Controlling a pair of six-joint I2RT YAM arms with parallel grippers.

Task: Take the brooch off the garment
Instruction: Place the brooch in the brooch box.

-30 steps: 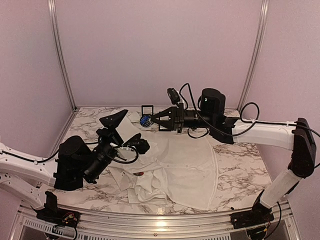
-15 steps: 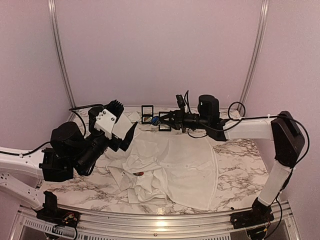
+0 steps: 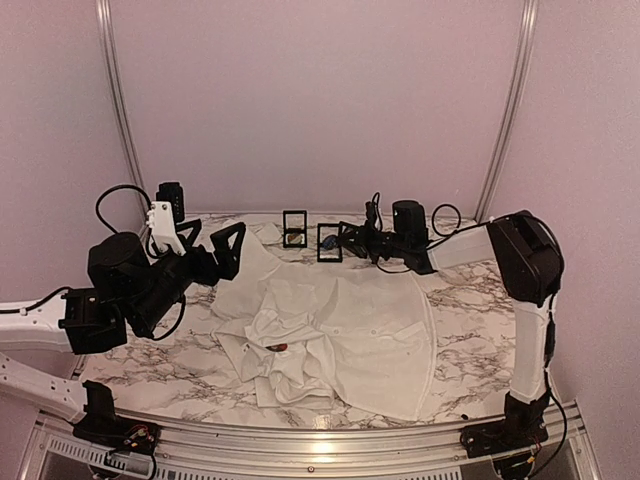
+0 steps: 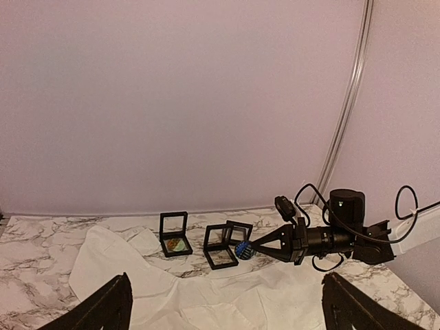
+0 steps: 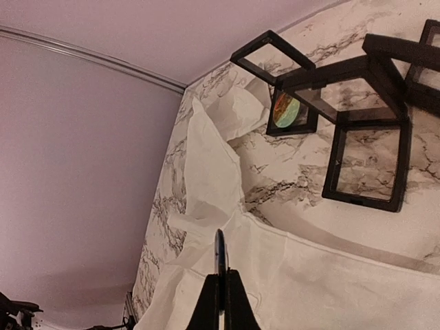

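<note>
My right gripper (image 5: 220,278) is shut on a small round blue brooch (image 4: 243,250), which shows edge-on in the right wrist view (image 5: 220,251). It holds the brooch low at the back of the table (image 3: 343,241), close to the black display boxes and near the far edge of the white shirt (image 3: 350,330). The shirt lies crumpled and spread across the middle of the table (image 4: 206,302). My left gripper (image 3: 207,255) is open and empty, lifted above the shirt's left side, with its fingertips (image 4: 113,306) wide apart.
Three open black display boxes (image 4: 174,234) (image 4: 221,246) (image 4: 239,231) stand at the back; one holds a coloured piece (image 5: 287,111). A small dark red item (image 3: 281,347) lies on the shirt's folds. Pink walls close in the marble table (image 3: 480,320).
My right gripper has carried the brooch back and down toward the display boxes. My left arm has pulled back to the left and tilted up off the shirt.
</note>
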